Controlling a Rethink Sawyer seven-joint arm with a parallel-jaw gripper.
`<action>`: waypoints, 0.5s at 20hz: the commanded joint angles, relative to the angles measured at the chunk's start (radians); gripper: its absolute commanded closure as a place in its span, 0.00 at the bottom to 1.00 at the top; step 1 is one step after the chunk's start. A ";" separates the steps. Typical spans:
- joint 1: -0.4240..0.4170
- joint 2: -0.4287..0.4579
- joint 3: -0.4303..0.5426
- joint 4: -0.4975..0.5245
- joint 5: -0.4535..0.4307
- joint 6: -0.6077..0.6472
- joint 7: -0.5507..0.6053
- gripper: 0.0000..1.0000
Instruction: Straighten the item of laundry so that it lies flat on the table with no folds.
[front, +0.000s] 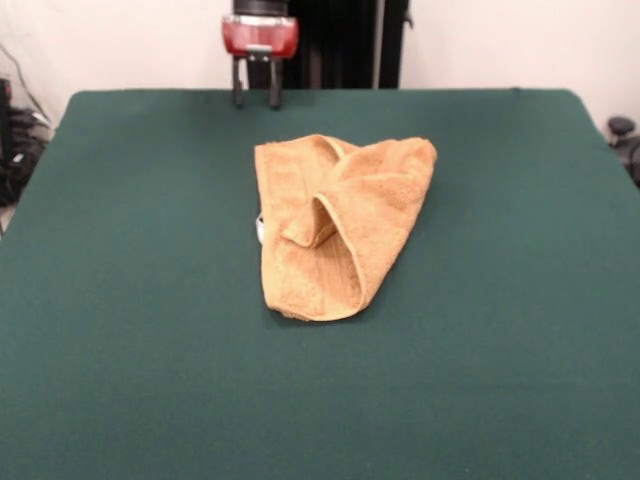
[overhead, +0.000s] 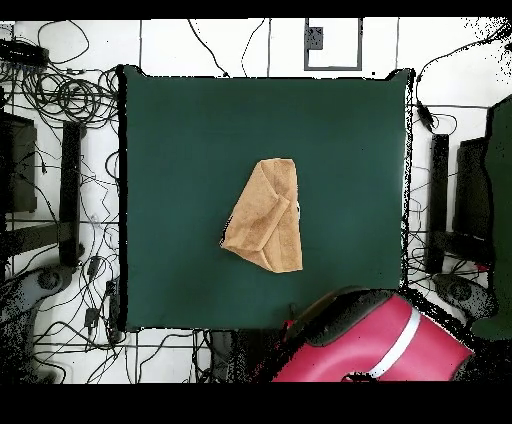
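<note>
The golden-tan towel (front: 335, 225) lies crumpled on the dark green table (front: 120, 300), near its middle. Both sides are folded inward over each other, so it forms a narrow, roughly triangular heap. A bit of white tag shows at its left edge in the front view. It also shows in the overhead view (overhead: 266, 215) on the table (overhead: 180, 150). My gripper (front: 256, 98) hangs at the table's far edge, well behind the towel and apart from it. Its two dark fingers (front: 238, 92) stand slightly apart and hold nothing.
The red arm (overhead: 370, 345) fills the bottom of the overhead view, past the table's edge. Cables and dark equipment (overhead: 70, 190) lie on the floor round the table. Green table top surrounds the towel on all sides.
</note>
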 joint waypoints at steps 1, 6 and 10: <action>0.066 0.041 0.236 -0.067 0.151 -0.057 0.233 0.00; 0.010 0.075 0.342 -0.208 0.020 0.051 0.261 0.00; -0.010 0.090 0.387 -0.278 -0.037 0.098 0.265 0.00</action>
